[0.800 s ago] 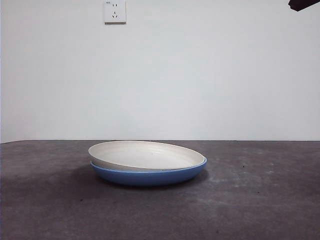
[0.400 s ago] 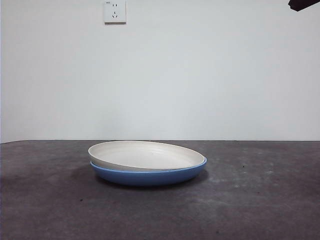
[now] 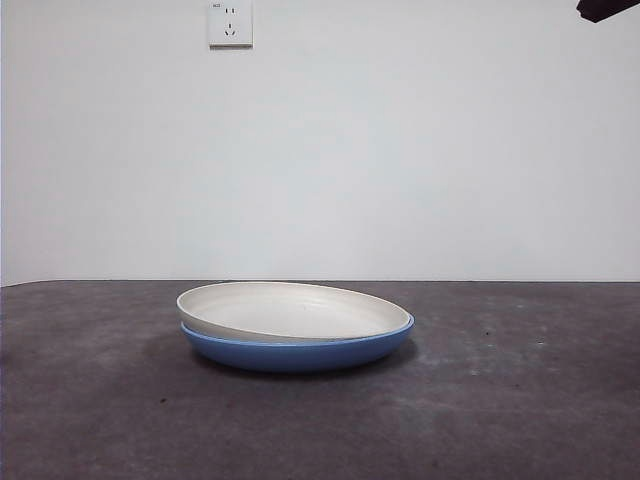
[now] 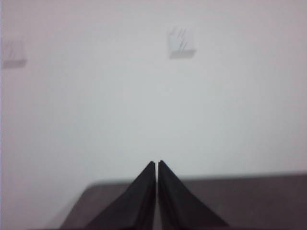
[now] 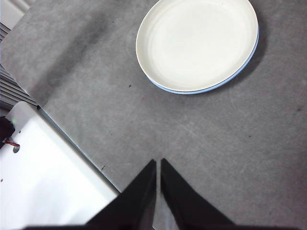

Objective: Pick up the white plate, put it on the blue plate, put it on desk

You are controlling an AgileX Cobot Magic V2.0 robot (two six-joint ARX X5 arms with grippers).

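The white plate (image 3: 290, 311) lies nested in the blue plate (image 3: 300, 353) at the middle of the desk (image 3: 520, 400), slightly tilted, its left rim higher. From above, the right wrist view shows the white plate (image 5: 196, 43) with only a thin blue plate (image 5: 249, 60) edge peeking out. My right gripper (image 5: 158, 162) hangs high above the desk, well short of the plates, jaws shut and holding nothing. My left gripper (image 4: 156, 163) is shut too, facing the wall, away from the plates. A black arm tip (image 3: 605, 9) shows at the front view's top right corner.
A wall socket (image 3: 229, 22) sits on the white wall behind. The desk's edge and a white surface (image 5: 43, 182) lie beside it in the right wrist view.
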